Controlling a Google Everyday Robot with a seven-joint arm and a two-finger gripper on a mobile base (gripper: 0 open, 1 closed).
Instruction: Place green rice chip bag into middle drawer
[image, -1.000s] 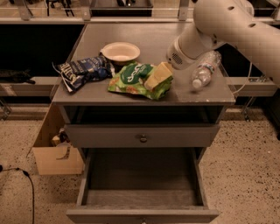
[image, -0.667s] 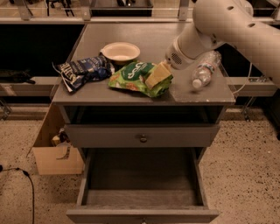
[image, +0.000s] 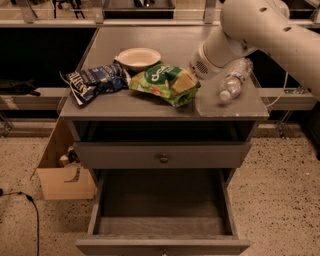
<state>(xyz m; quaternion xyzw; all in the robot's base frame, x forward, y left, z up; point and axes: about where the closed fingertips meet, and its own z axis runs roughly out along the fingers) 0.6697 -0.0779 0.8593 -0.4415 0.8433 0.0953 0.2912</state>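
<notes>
The green rice chip bag (image: 159, 81) lies crinkled on the cabinet top, just right of the middle. My gripper (image: 184, 83) is at the bag's right end, touching it, with the white arm reaching in from the upper right. The middle drawer (image: 162, 204) is pulled out below at the front, and its bare grey floor and side walls show with nothing in it.
A dark blue chip bag (image: 95, 81) lies at the left of the top and a white bowl (image: 137, 57) behind the green bag. A clear water bottle (image: 233, 80) lies at the right. A shut drawer with a round knob (image: 163, 158) sits above the open one. A cardboard box (image: 62, 175) stands on the floor at the left.
</notes>
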